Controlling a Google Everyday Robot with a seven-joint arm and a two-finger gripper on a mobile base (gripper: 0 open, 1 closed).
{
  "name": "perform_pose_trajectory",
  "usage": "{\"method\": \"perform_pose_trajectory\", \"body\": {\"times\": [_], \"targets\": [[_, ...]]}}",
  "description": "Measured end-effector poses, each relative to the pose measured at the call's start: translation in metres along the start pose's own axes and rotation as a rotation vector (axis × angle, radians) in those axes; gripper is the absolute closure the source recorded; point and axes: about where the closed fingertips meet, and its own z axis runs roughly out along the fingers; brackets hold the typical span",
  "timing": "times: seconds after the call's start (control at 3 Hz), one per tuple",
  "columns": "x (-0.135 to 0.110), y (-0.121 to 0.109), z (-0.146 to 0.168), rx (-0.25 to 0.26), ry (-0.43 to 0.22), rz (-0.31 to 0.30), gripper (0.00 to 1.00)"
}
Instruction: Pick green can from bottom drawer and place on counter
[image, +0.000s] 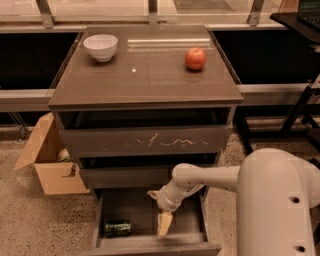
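Note:
The green can (118, 228) lies on its side in the left part of the open bottom drawer (150, 243). My gripper (164, 224) hangs inside the drawer, pointing down, to the right of the can and apart from it. The counter (145, 75) is the glossy grey-brown top of the cabinet above.
A white bowl (100, 46) stands at the counter's back left and a red apple (195, 58) at its back right. The scratched drawer front (150, 141) is above the drawer. An open cardboard box (47, 160) stands on the floor at the left. My arm's white body (277, 200) fills the lower right.

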Motion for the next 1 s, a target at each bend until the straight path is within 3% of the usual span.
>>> {"method": "perform_pose_trajectory", "body": {"times": [0.33,0.67,1.0], "targets": [[0.013,-0.043,0.047,0.006,-0.086,0.031,0.0],[0.013,-0.044,0.048,0.004,-0.088,0.031,0.0],[0.012,-0.06,0.072,-0.014,-0.119,0.032,0.0]]}}
